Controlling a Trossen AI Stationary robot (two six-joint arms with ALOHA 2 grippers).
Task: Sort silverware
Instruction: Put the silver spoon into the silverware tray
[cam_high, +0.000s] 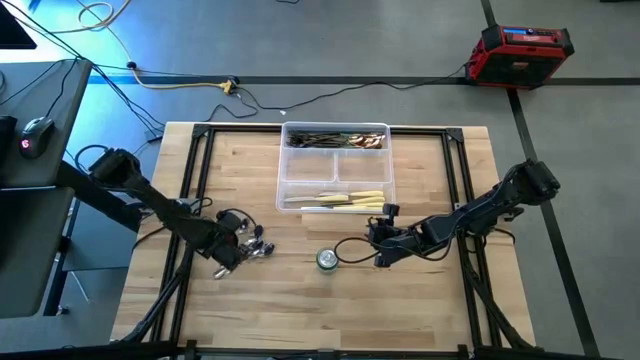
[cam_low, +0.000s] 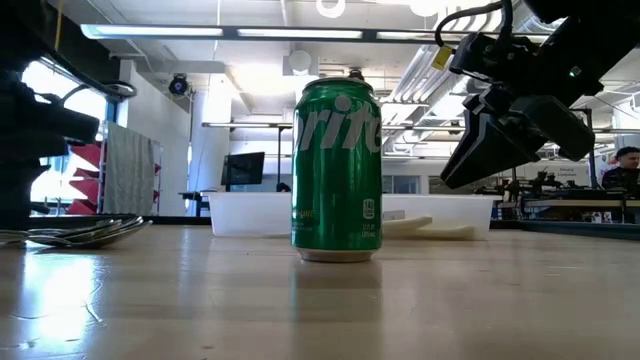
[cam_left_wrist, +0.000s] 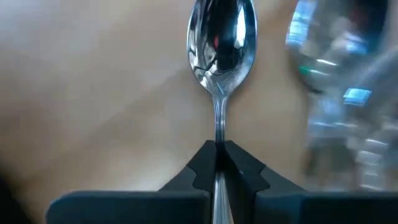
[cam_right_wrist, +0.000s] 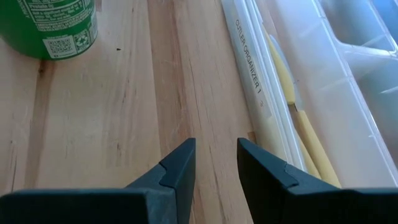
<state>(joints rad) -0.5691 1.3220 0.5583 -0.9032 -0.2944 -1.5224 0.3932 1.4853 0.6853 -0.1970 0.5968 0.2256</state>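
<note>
From above, your left gripper (cam_high: 243, 250) sits near-left beside loose silverware (cam_high: 262, 249). Left wrist: jaws clamped on the shiny silver spoon (cam_left_wrist: 222, 46) handle; thin grip, could swivel. Right gripper (cam_right_wrist: 214, 168) idles apart near the clear divided tray (cam_right_wrist: 336, 68).

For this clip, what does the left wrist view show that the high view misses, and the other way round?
Only the left wrist view shows the grip up close: the left pincer is shut on the handle of a shiny spoon, bowl pointing away.

Only the high view shows the layout: the clear tray with cream-handled knives in its near compartment and dark utensils in its far one, the green can, and the right pincer beside it, holding nothing.

Both show the left pincer at the spoon pile on the wooden table.
</note>
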